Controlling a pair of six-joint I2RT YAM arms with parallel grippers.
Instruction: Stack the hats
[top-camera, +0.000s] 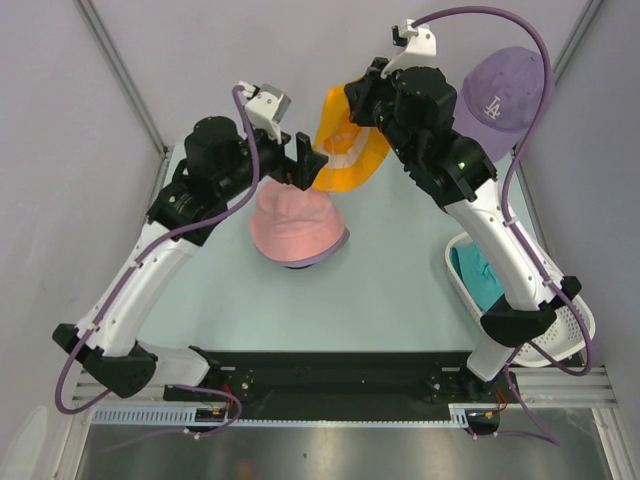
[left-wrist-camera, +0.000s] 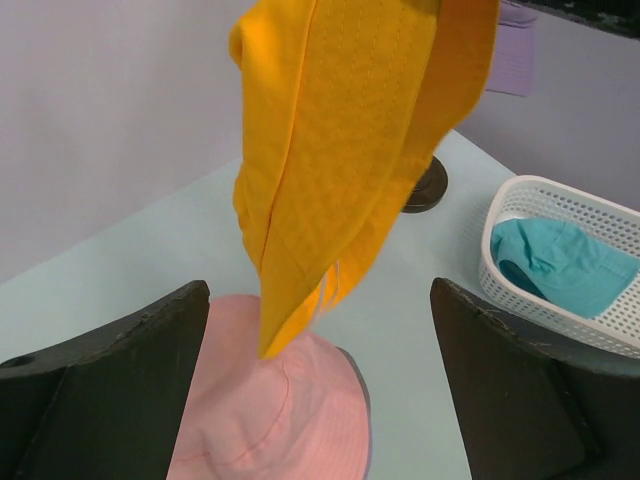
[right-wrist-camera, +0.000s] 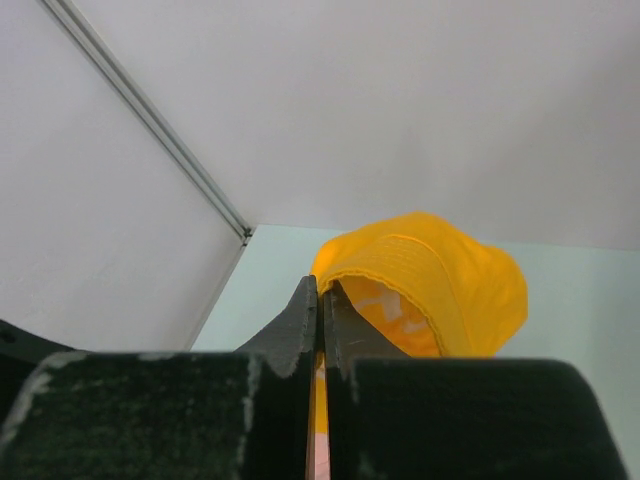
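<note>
Orange hat (top-camera: 345, 150) hangs in the air just beyond the pink hat (top-camera: 297, 228) and a little to its right. It is folded lengthwise, so its long axis runs top to bottom. The right tool (right-wrist-camera: 320, 297) has it by the brim, jaws clenched on the fabric. Seen from the left wrist, the drooping lower tip comes down over the pink hat's far edge; I cannot tell whether the two touch.

The pink hat sits crown-up on the counter (top-camera: 390, 300) with a dark stand (top-camera: 344, 241) edging out beneath it. The orange one must therefore travel nearer and leftward to centre over that crown.

The left tool (top-camera: 302, 162) is released, fingers wide, at the pink hat's far side beside the hanging fabric. It is well placed to spread the brim.

The teal hat (top-camera: 478, 275) lies well to the right.
</note>
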